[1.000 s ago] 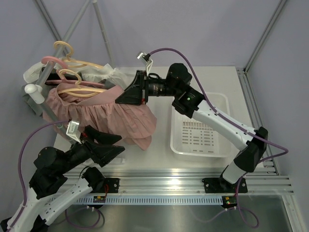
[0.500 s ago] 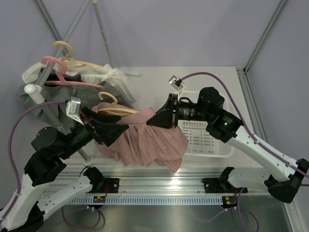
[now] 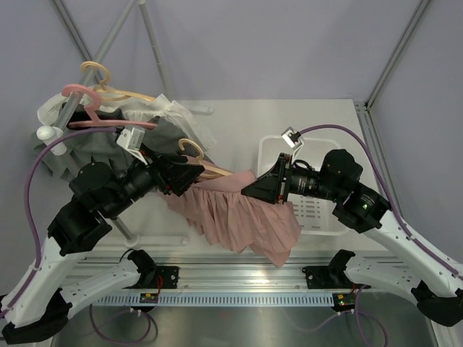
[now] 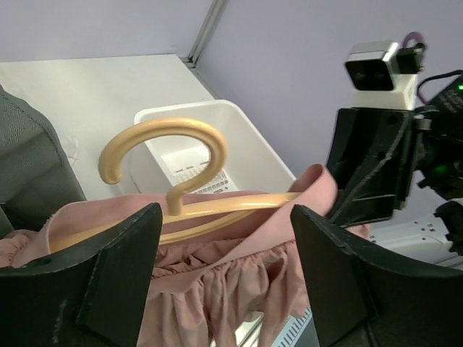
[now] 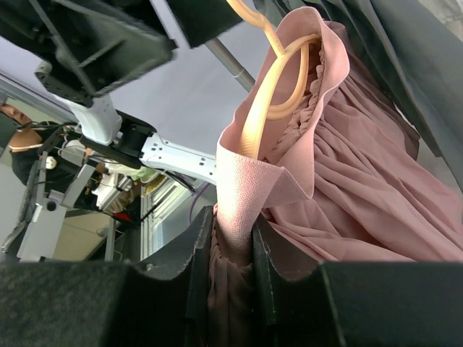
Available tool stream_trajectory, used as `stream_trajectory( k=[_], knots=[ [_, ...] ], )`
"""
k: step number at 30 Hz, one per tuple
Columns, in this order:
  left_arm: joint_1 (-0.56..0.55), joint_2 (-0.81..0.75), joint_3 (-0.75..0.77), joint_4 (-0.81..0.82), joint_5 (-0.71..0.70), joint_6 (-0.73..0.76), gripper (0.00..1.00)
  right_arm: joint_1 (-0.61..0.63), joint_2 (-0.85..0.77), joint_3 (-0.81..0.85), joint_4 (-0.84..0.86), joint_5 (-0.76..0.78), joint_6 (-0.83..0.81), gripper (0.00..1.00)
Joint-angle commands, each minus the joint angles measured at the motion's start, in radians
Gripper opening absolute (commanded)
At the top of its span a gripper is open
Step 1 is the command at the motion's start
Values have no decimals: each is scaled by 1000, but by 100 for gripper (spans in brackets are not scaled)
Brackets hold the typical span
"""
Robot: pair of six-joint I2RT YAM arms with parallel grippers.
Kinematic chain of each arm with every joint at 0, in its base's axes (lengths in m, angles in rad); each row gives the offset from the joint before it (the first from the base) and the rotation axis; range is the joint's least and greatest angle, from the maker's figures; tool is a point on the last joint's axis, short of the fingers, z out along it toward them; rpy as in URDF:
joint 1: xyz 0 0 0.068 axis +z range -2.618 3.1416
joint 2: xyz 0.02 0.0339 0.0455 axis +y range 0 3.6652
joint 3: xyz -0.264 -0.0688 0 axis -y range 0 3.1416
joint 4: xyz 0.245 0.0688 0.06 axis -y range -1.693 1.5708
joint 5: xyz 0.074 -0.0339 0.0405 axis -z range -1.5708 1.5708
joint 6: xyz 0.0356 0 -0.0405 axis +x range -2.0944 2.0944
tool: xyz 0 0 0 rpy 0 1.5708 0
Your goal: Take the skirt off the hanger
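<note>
**Skirt on its hanger, held up beside the basket**

The pink skirt point(image 3: 239, 217) hangs in the air just left of the white basket point(image 3: 269, 144), its hem drooping across the basket's near-left corner. Its waistband sits over the tan hanger point(image 3: 206, 168), whose hook lies on the side away from the basket. The right gripper point(image 5: 230, 217) pinches the basket-side end of the waistband. The left gripper point(image 4: 226, 213), farther from the basket, stands wide apart, its fingers just short of the hanger.
</note>
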Motion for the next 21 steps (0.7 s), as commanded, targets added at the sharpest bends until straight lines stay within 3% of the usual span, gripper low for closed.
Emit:
stream_trajectory(
  k=[1, 21],
  knots=[
    [-3, 39, 34, 23, -66, 43, 73, -8, -39, 26, 95, 10, 55, 0],
    [-5, 96, -6, 102, -129, 79, 43, -8, -18, -19, 328, -40, 222, 0]
  ],
)
